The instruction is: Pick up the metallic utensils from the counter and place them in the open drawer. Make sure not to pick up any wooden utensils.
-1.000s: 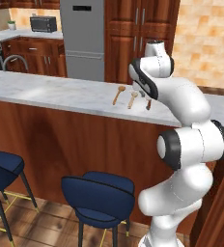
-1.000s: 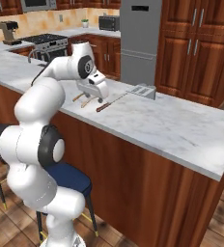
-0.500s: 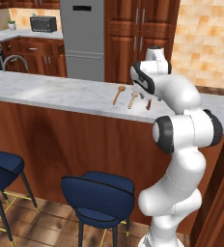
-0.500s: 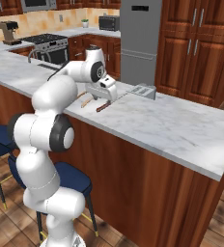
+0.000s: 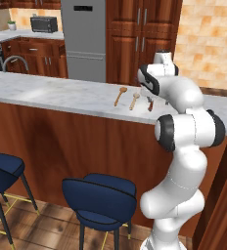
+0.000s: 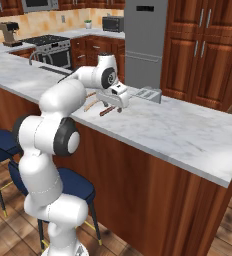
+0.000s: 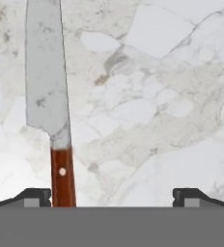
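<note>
A knife point(image 7: 49, 91) is lying flat on the marble bench point(image 7: 157, 111) directly under the hand camera — a broad, dull silver-grey blade running away from the lens, with a reddish-brown handle and one pale rivet nearest the tool point(image 7: 111, 195). The knife is sitting to one side within the tool's gap, its handle just inside one fingertip point(image 7: 36, 197), so the fingers are already straddling it, though off-centre. The tool is standing wide, with only the knife's handle between its dark tips; judging by this, it is lining up for a first pick and probably needs to shift sideways before descending.

In the right base view, the same knife point(image 6: 107, 111) is showing as a short dark-reddish stick just below the tool point(image 6: 119, 102), beside a tan wooden spoon point(image 6: 91, 104) that is partly hidden by the arm. In the left base view, two wooden spoons point(image 5: 120, 95) point(image 5: 134, 100) are lying side by side with rounded bowls and thin handles, and the knife point(image 5: 149, 104) is next to them — close enough that a careless grasp could brush the wood that must be left alone.

The bench point(image 5: 52, 93) is a long white-grey veined slab, smooth and glossy, over a plain reddish-brown panel. A grey box-like tray point(image 6: 148, 93) is resting further along it. Whether this holds more cutlery is too blurred to tell.
</note>
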Motion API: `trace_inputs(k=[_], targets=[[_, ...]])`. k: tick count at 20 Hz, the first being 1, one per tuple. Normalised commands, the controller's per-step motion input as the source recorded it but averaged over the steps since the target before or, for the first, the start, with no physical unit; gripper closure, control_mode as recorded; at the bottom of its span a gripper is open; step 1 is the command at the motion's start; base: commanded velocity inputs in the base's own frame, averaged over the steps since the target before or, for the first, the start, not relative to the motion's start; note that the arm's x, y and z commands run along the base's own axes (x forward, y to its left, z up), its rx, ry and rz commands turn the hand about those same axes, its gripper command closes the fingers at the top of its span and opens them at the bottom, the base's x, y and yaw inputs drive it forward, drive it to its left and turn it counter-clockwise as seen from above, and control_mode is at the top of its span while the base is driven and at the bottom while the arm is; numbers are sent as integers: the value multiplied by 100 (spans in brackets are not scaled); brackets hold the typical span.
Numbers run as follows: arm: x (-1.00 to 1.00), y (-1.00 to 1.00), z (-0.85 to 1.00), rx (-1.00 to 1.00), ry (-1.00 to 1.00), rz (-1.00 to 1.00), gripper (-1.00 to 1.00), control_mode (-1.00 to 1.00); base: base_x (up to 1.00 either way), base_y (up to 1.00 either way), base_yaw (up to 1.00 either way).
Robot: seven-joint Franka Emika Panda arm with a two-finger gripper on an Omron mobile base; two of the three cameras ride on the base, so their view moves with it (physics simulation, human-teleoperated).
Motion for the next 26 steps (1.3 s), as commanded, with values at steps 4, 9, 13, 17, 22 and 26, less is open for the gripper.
trace_inputs(k=[4, 9, 13, 17, 22, 26], targets=[[41, 4, -18, 3, -1, -19, -100, -100, 0, 0, 0], [23, 3, 1, 12, 3, -13, -100, -100, 0, 0, 0], [4, 0, 0, 4, 6, -4, -100, -100, 0, 0, 0], [2, 1, -17, 1, 3, 0, -100, -100, 0, 0, 0], [14, 20, -28, 0, 4, -3, -100, -100, 0, 0, 0], [0, 3, -72, 0, 8, 0, -100, -100, 0, 0, 0]])
